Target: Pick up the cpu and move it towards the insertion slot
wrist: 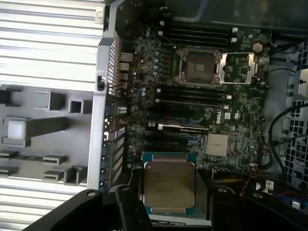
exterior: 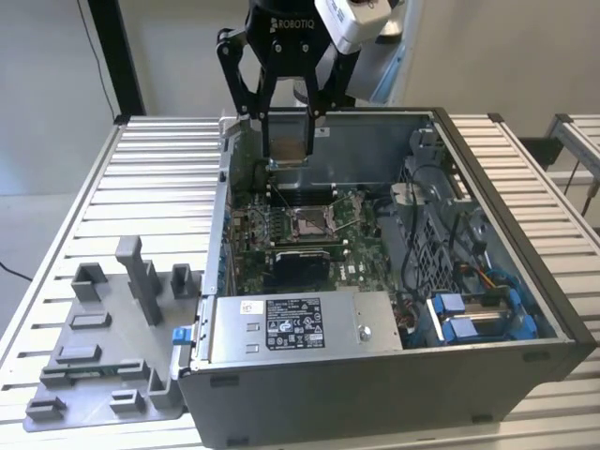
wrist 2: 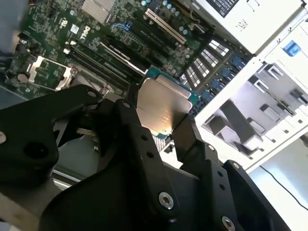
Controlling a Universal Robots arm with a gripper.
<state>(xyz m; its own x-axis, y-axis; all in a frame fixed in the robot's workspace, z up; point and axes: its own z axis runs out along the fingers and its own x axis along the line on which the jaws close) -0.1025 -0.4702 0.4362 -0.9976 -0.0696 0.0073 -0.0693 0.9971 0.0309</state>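
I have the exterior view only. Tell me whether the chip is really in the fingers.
Observer: Yes. In the first wrist view the gripper is shut on the cpu, gripping it by opposite edges.
Operator: Give me which face shows.
Observer: The silvery metal face is toward both wrist cameras, with its green border showing.
Operator: Report the socket.
Observer: In the first wrist view the insertion slot lies open, its pin field bare and its metal frame swung aside.
Operator: Say whether the chip is there.
Observer: Not yet. In that view the cpu hangs apart from the slot, with the black memory slots between them.
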